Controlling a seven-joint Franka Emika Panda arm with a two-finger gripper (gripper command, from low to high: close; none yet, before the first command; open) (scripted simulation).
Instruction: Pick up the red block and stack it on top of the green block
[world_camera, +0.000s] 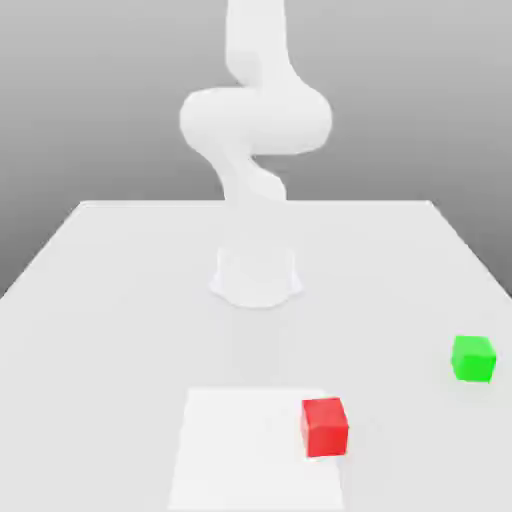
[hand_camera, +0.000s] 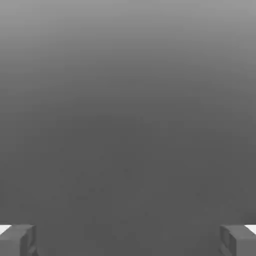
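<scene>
Red block (world_camera: 324, 427): on the table (world_camera: 120, 300), near the front edge.
Green block (world_camera: 473, 358): apart, toward the exterior view's right.
My gripper (hand_camera: 128, 240): fingers spread wide, holding nothing.

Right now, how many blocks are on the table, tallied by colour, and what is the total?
Red cube-shaped block: 1
Green cube-shaped block: 1
Total: 2 blocks, resting apart on the white table.
</scene>
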